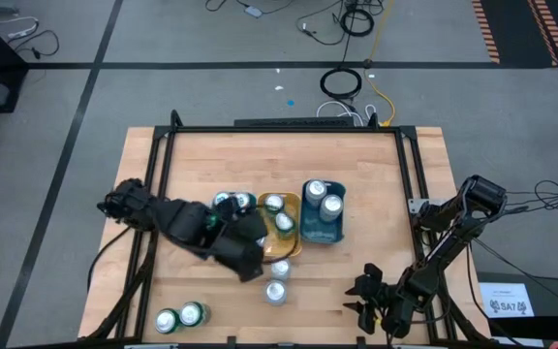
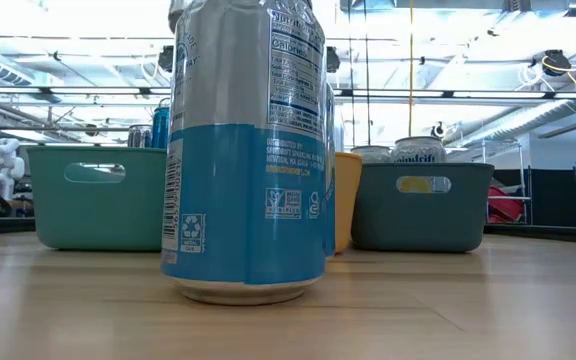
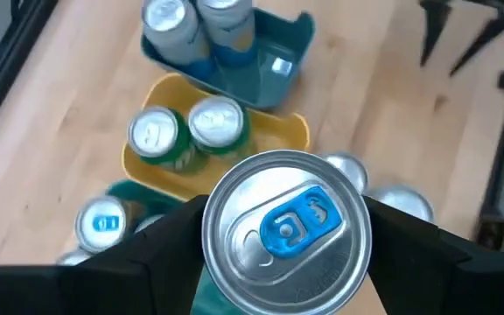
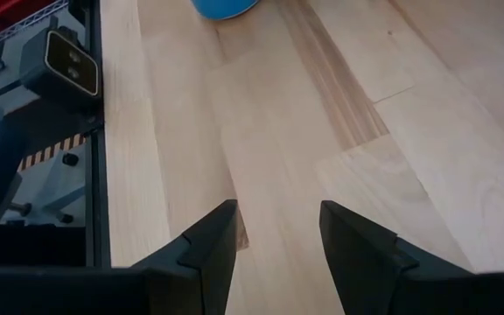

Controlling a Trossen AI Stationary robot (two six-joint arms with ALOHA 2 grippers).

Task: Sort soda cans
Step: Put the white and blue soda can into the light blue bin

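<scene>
The left hand [image 3: 283,254] grips a blue-tabbed soda can [image 3: 285,229] above the desk [image 1: 376,194] centre, near the yellow tray [image 1: 292,247]; the right hand [image 4: 274,241] waits empty, parted, at five o'clock; a tilted release could topple neighbouring cans.

Crowded at table centre: teal tray [image 1: 229,208], yellow tray [image 1: 289,242] and blue tray [image 1: 320,231] packed side by side, cans upright inside. Blocked at 9 o'clock of the trays by the left gripper [image 3: 278,262], clamped on a can [image 3: 285,229]. Two loose cans [image 1: 277,281] standing at 6 o'clock of the yellow tray. Bare wood toward 12 and 3 o'clock. Two green cans [image 1: 180,317] at the near-left edge.
</scene>
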